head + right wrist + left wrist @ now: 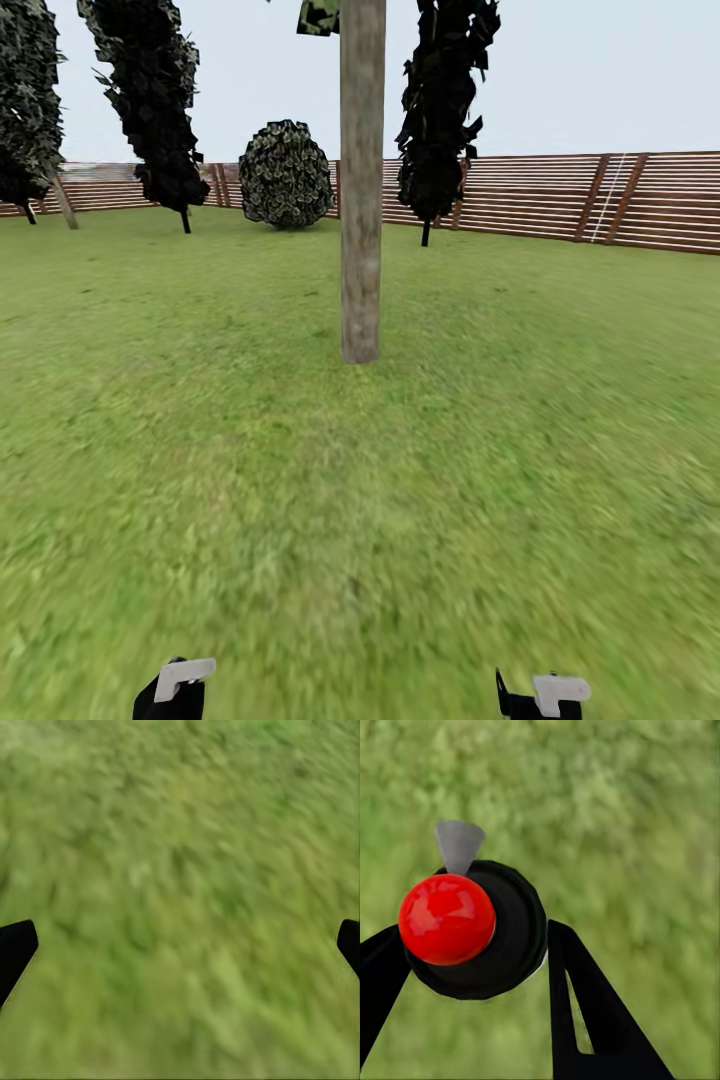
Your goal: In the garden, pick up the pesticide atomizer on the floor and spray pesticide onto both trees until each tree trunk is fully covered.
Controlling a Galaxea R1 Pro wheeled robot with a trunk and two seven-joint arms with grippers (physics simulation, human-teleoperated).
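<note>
One tree trunk (361,200), a thick, mottled grey-tan column, rises from the garden lawn (300,480) straight ahead at middle distance, with a scrap of foliage at its top. In the left wrist view the pesticide atomizer (446,919), black with a round red top and a grey nozzle, sits between the black fingers of my left gripper (472,934), which is shut on it. My right gripper (184,934) hangs open over bare grass, its fingertips at the view's edges. Both arms' ends (175,690) (545,695) peek in at the head view's bottom edge. The pesticide is in view.
Dark narrow cypresses (150,100) (440,110) and a round bush (285,175) stand along the brown slat fence (560,200) at the back. Open grass lies between me and the trunk.
</note>
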